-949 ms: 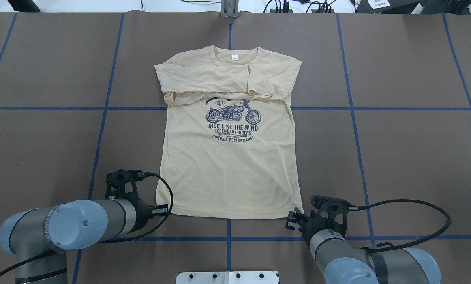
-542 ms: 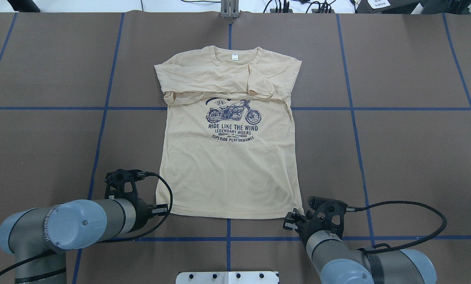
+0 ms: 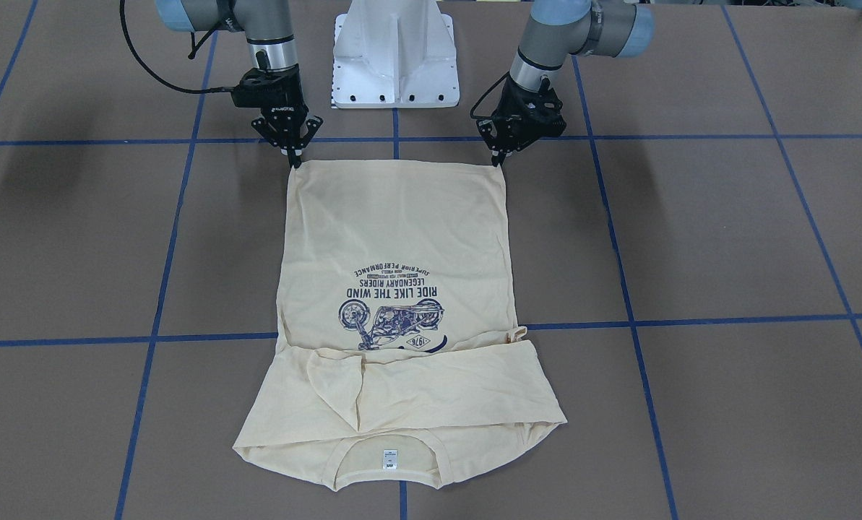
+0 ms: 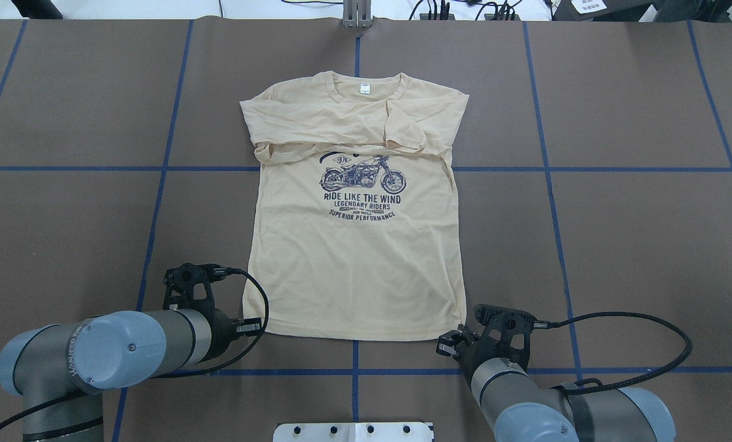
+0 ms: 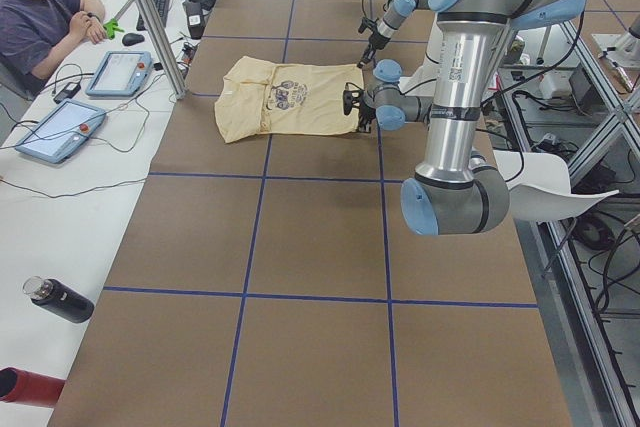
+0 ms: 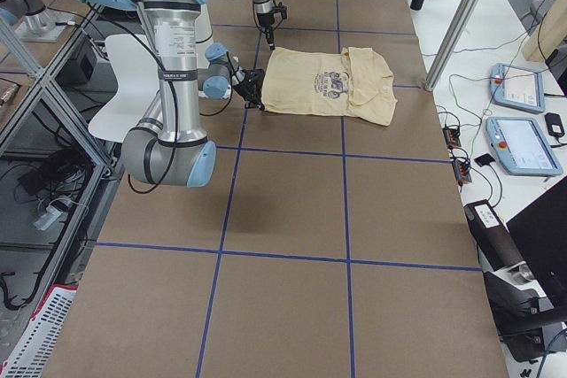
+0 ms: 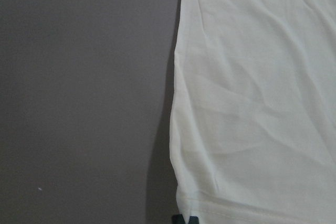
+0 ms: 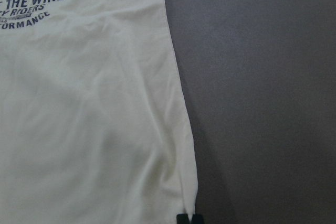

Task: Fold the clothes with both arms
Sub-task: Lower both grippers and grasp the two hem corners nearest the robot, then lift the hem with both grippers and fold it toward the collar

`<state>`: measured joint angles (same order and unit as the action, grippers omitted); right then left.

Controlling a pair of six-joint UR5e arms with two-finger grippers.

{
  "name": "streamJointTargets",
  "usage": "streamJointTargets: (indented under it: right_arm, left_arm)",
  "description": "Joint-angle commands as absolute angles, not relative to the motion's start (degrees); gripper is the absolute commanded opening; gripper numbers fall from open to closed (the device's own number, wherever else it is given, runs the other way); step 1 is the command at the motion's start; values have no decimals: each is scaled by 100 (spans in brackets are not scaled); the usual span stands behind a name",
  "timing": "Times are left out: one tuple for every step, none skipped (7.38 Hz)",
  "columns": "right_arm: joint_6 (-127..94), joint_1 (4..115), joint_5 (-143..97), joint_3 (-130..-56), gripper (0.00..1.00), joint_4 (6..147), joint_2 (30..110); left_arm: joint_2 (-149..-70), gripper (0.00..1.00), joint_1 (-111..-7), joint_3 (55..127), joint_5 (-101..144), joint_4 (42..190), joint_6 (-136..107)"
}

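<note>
The clothes are one cream-yellow T-shirt [image 4: 353,264] with a navy motorcycle print, lying flat and face up. Its sleeves are folded across the chest, its collar lies at the far side and its hem faces the robot. My left gripper [image 4: 254,325] is shut on the hem's left corner. In the left wrist view its fingertips [image 7: 180,219] pinch that corner of the shirt [image 7: 252,103]. My right gripper [image 4: 446,345] is shut on the hem's right corner, its fingertips [image 8: 182,219] meeting at the shirt's [image 8: 89,119] edge. Seen from the front, the shirt [image 3: 394,231] has my left gripper [image 3: 499,160] and right gripper [image 3: 295,162] at its two hem corners.
The brown table cover carries blue tape lines [image 4: 157,196]. The white pedestal base [image 3: 394,58] stands between the arms. A metal post [image 4: 356,15] rises at the far edge. A person [image 5: 40,17] sits at a side desk with tablets [image 5: 60,127] and a bottle [image 5: 58,299].
My right gripper has moved a little leftward and closed on the hem's right corner. The left arm has not moved.
</note>
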<state>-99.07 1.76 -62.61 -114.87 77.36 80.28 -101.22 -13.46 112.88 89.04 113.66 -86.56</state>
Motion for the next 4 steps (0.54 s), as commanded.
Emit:
streamJointTargets:
  right_arm:
    - [-9853, 298, -6424, -12168, 0, 7752, 8164]
    - [-9853, 360, -6686, -12686, 0, 7917, 8400]
    - [-9853, 352, -7193, -13448, 0, 8136, 8837]
    - [-9835, 151, -7555, -14169, 0, 8208, 9268]
  left_arm:
    - [-10047, 0, -1380, 11965, 8990, 11147, -8509]
    - [-10020, 0, -1406, 12571, 9322, 10814, -8412]
    - [-10020, 0, -1406, 13186, 9412, 10349, -8411]
    - [-10046, 0, -1311, 13949, 9692, 9683, -8411]
